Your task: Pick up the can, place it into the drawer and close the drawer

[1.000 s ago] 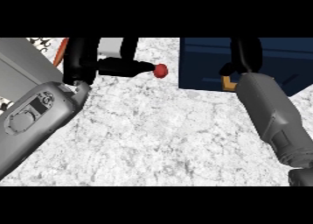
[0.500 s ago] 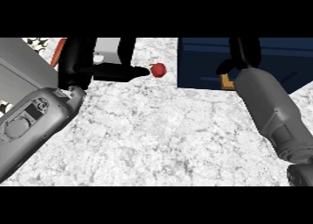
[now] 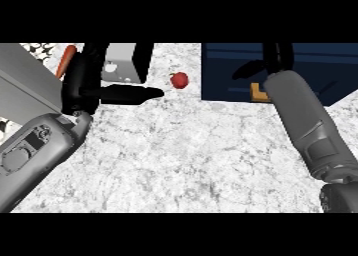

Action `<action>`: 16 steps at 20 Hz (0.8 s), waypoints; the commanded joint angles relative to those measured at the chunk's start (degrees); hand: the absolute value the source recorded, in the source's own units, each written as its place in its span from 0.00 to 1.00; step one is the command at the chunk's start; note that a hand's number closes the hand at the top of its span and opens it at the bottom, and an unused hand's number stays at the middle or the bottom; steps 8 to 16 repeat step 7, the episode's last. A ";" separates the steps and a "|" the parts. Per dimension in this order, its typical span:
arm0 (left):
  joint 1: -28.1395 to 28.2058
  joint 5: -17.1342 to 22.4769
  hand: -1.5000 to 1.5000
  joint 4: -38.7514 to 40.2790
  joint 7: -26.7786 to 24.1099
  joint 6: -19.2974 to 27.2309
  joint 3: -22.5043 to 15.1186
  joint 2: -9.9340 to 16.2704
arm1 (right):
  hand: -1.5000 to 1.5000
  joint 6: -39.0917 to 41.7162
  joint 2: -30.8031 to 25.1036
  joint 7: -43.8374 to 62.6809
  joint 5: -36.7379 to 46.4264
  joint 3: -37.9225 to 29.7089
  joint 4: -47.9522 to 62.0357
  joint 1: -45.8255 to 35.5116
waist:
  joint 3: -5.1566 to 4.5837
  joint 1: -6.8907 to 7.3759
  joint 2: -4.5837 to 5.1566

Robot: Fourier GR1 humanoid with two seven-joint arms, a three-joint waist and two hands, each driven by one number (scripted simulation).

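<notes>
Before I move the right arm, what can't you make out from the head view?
- Drawer handle: only an orange-yellow patch shows on the dark blue drawer's front; the right forearm hides the rest.
- Right hand: fingers cut off by the top edge, grasp unreadable.
- Drawer: far side cut off at the top, its extent unclear.
- Orange object at upper left: partly behind the left hand, unidentifiable.

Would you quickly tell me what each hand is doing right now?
Left hand: open, fingers straight, holding nothing.
Right hand: over the drawer; fingers cannot be told.
</notes>
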 commanded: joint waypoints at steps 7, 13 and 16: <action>5.35 -1.44 0.00 -1.62 -2.71 -0.26 2.35 -0.19 | 0.00 5.43 4.64 -6.74 -13.98 -10.18 -2.12 -2.74 | -0.33 -0.88 -0.79; 5.35 -1.44 0.00 -1.62 -2.71 -0.26 2.35 -0.19 | 0.00 5.43 4.64 -6.74 -13.98 -10.18 -2.12 -2.74 | -0.33 -0.88 -0.79; 5.35 -1.44 0.00 -1.62 -2.71 -0.26 2.35 -0.19 | 0.00 5.43 4.64 -6.74 -13.98 -10.18 -2.12 -2.74 | -0.33 -0.88 -0.79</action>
